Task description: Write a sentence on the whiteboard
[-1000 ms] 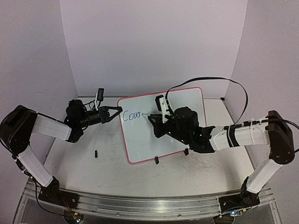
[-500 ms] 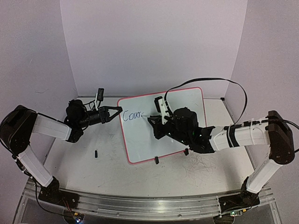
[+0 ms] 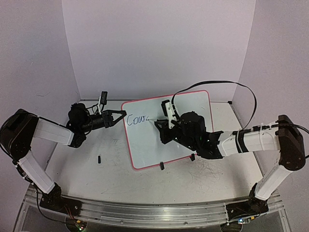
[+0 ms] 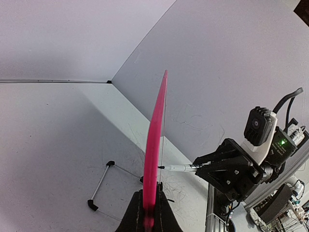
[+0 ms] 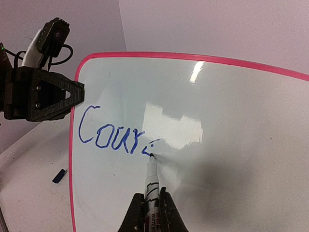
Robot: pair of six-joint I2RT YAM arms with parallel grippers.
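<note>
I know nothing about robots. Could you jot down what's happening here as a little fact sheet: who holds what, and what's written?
Board: whiteboard, glossy white with a pink rim
Left hand: shut on the whiteboard's left edge, apparently steadying it
Right hand: shut on a marker
Marker tip: touching the board just after the last letter
Writing: blue cursive "Cour" plus a started stroke
Sentence: not yet finished
Also there: small black piece lying left of the board
</note>
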